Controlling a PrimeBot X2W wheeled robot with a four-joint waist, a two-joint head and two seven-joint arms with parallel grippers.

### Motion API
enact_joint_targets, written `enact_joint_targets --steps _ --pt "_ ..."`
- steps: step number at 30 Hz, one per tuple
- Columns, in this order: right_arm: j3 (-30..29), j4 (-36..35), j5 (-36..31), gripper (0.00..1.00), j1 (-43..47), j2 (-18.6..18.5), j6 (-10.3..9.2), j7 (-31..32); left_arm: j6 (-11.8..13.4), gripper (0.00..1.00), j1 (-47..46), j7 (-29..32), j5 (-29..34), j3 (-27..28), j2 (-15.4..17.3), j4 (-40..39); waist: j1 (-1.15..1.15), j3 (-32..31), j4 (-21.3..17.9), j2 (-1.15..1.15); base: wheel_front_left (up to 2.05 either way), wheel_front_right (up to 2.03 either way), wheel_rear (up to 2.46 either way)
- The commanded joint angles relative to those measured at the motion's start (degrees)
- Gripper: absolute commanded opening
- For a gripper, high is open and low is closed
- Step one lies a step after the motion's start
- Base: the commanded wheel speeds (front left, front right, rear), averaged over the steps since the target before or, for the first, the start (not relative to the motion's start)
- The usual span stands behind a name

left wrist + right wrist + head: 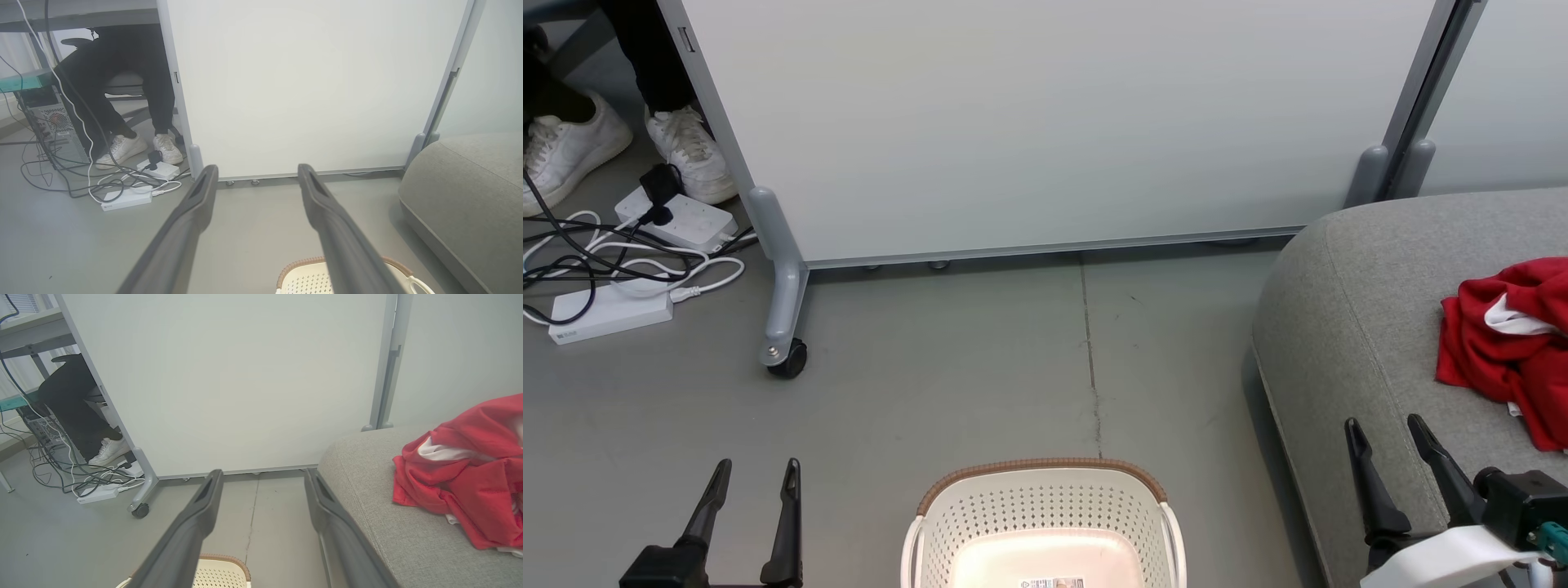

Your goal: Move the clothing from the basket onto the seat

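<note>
The red clothing [1507,351] is lying in a crumpled heap on the seat [1347,327], with white trim peeking out of the folds, well back from the sofa's rounded front corner. The basket [1045,472] is sitting on the grey floor [947,392] right in front of the robot, between its two arms. It is near the seat's edge but apart from it. Its perforated wall and pale bottom are showing, and the label sticker [1052,583] is lying flat on the bottom.

The left gripper [758,467] is hanging over the floor to the left of the basket. Its two dark fingers are standing spread apart, released, and pointing towards the white partition panel [1045,122]. The right gripper [1384,425] is hovering over the front part of the seat, its jaws likewise standing wide and released. The clothing is lying off to its right, near but not touching.

Behind the basket, the panel is standing on its grey leg, with a black caster [788,359] resting on the floor. Over at the far left, a person's white shoes [690,155] are showing past the panel's edge, and white power strips [609,314] are lying among a tangle of cables [596,253].
</note>
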Motion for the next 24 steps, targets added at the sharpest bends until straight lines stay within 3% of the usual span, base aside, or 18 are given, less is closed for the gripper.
enact_joint_targets --steps 1,2,3,24 --pt "0.0 -0.1 0.2 1.00 0.2 -0.3 0.02 -0.2 0.1 1.00 -1.0 -0.1 0.4 0.1 0.3 0.1 0.00 0.0 0.0 0.00 0.00 0.00 0.00" --pt "0.1 -0.1 0.3 1.00 0.1 -0.3 0.02 -0.2 0.2 1.00 -0.9 -0.1 0.7 -0.1 0.5 0.3 0.00 0.0 0.0 0.00 0.00 0.00 0.00" --pt "0.1 0.3 0.1 0.00 0.0 0.1 0.00 0.0 0.1 0.00 0.1 0.0 0.7 -0.2 0.0 0.5 0.00 -0.1 0.0 0.00 0.00 0.00 0.00" --pt "0.9 8.5 19.2 0.00 -6.9 0.4 -0.01 2.7 -3.3 0.00 -2.7 4.0 -16.0 5.2 -3.6 3.1 0.00 0.3 -0.5 0.00 0.00 0.00 0.00"
